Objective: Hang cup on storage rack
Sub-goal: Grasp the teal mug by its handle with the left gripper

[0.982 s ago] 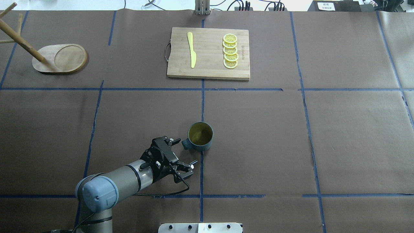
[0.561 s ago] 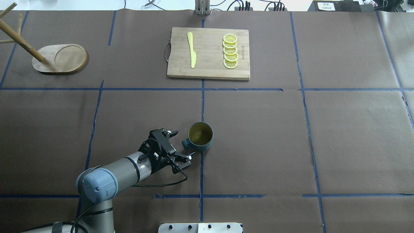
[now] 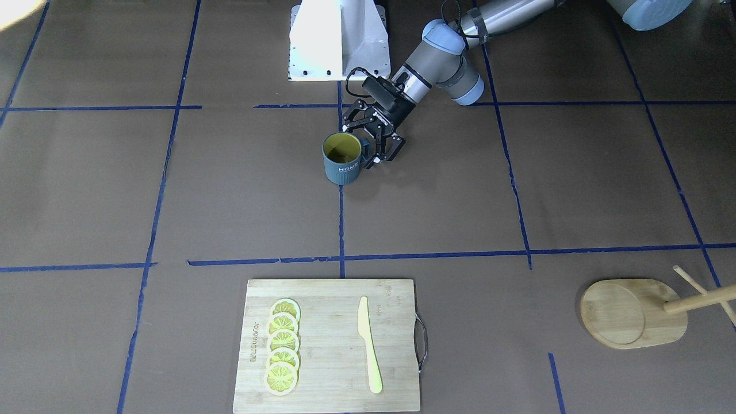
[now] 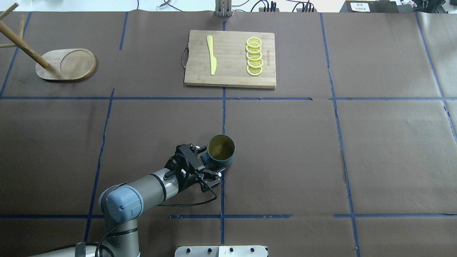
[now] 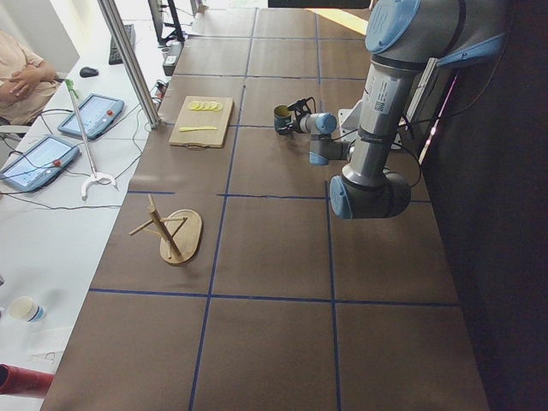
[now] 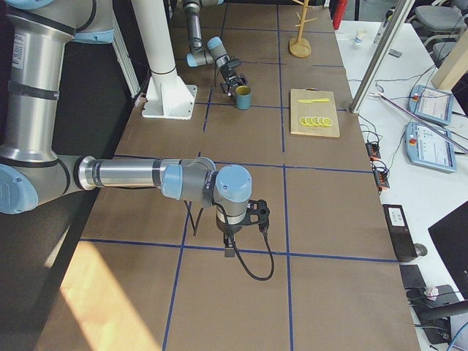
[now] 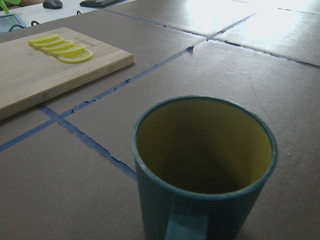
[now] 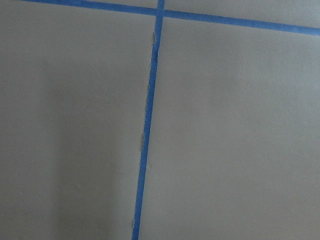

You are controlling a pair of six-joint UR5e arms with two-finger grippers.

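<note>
The cup (image 4: 221, 150), dark blue-grey with a yellow inside, stands upright near the table's middle, its "HOME" lettering facing the front view (image 3: 342, 162). Its handle points toward my left arm. My left gripper (image 4: 206, 160) is open, low on the table, with one finger on each side of the handle; it also shows in the front view (image 3: 364, 148). The left wrist view has the cup (image 7: 205, 165) very close. The storage rack (image 4: 75, 64) stands at the far left with nothing on its pegs. My right gripper (image 6: 228, 235) shows only in the right side view; it is open.
A bamboo cutting board (image 4: 230, 71) with a yellow knife (image 4: 211, 55) and several lemon slices (image 4: 254, 56) lies at the far middle. Blue tape lines cross the brown paper. The right wrist view shows only paper and tape.
My left gripper has moved right, toward the cup, and its open fingers now straddle the handle. The cup and rack have not moved.
</note>
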